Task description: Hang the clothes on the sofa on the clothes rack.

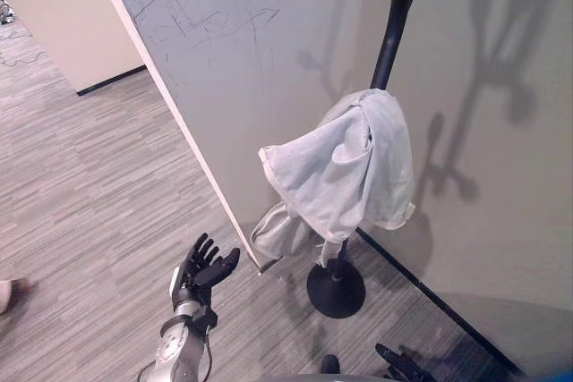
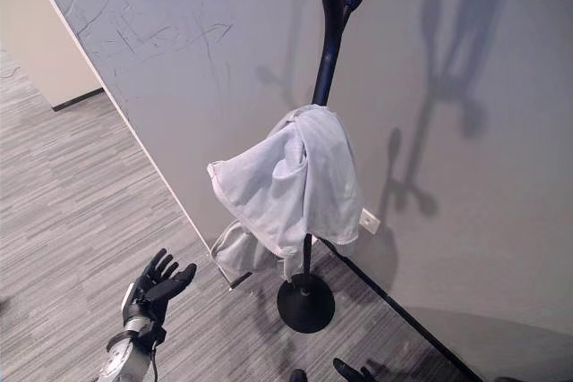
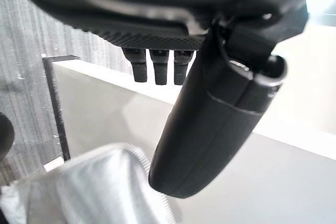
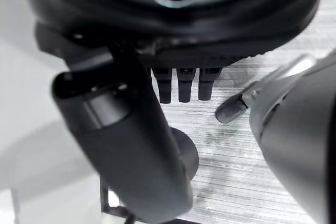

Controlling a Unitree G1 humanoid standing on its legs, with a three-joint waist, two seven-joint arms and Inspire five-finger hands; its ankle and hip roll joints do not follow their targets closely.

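A pale grey garment (image 1: 345,167) hangs bunched over a hook of the black clothes rack (image 1: 391,38), and one end droops toward the rack's round base (image 1: 336,288). My left hand (image 1: 201,273) is low and to the left of the rack. It is open, its fingers are spread, and it holds nothing. It stays apart from the cloth. In the left wrist view the garment (image 3: 89,187) lies past the thumb. My right hand (image 1: 403,366) is well above the floor, right of the base, open and empty. The base (image 4: 185,153) shows beyond its fingers.
A large grey wall panel (image 1: 269,51) stands right behind the rack, and its corner edge (image 1: 179,131) runs down to the floor. A black skirting strip (image 1: 430,297) lines the wall on the right. Grey striped carpet (image 1: 81,185) spreads out to the left.
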